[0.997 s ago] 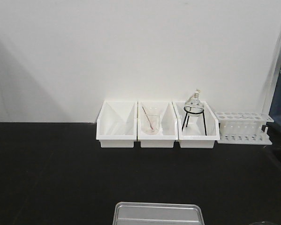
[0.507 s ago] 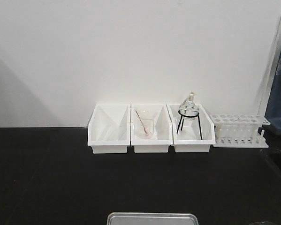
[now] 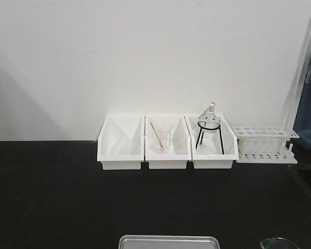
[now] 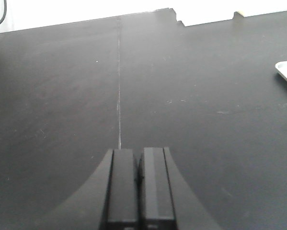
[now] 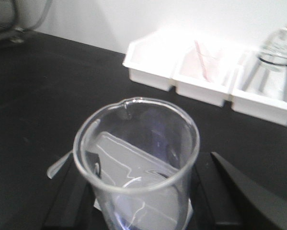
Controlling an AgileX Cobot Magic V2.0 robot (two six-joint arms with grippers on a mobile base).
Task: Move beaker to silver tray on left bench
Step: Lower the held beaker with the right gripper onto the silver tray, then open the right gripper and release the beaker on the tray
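Observation:
In the right wrist view the small clear beaker [image 5: 136, 143] stands upright between the black fingers [image 5: 69, 199] of my right gripper [image 5: 138, 201], which is shut on it. The silver tray [image 5: 60, 166] lies on the black left bench [image 5: 47, 86] just below and behind the beaker, mostly seen through the glass. The front view shows the tray's far rim [image 3: 168, 240] at the bottom edge and the beaker's rim [image 3: 278, 242] at the bottom right, to the right of the tray. My left gripper [image 4: 138, 157] is shut and empty, above bare bench top [image 4: 62, 96].
Three white bins [image 3: 120, 142] stand in a row against the back wall. The middle one holds a beaker with a reddish rod [image 3: 160, 141], the right one a round flask on a black stand [image 3: 208, 124]. A white test-tube rack [image 3: 264, 144] sits to their right.
The front view shifted between the oldest frame and the middle one: bins moved left, tray dropped lower. Since then the beaker's rim has risen into view at the bottom right.

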